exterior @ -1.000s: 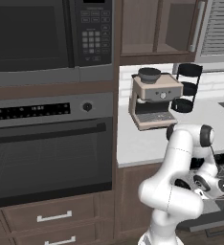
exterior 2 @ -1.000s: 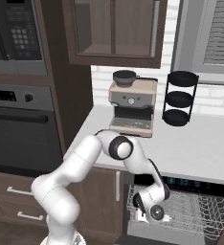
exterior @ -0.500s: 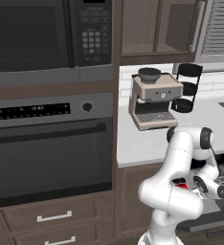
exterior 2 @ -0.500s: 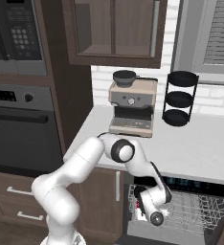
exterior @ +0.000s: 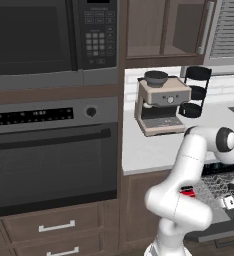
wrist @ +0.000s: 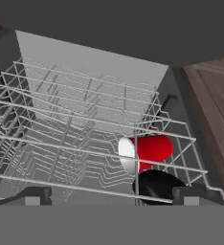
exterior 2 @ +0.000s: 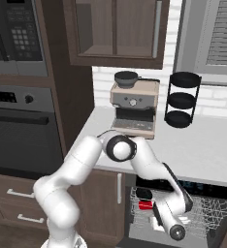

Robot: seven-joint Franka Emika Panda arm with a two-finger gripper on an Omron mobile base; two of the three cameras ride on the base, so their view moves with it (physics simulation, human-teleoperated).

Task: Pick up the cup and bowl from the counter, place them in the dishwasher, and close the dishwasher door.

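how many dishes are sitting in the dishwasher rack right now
2. The red cup lies on its side in the wire rack, near its corner by the wood cabinet. A dark rounded dish, probably the bowl, sits right beside it. Others may be hidden.

- Glossy white robot arm (exterior 2: 81, 164) built of rounded, tube-like segments, smooth-shelled and free of visible cables or screws.
- White disc-shaped joint cap (exterior 2: 119, 148) set in a dark grey collar at the elbow; a matching cap (exterior: 226, 140) at 3 o'clock in the left base view.
- Two small dark finger tips (wrist: 195, 192), blocky and matte.
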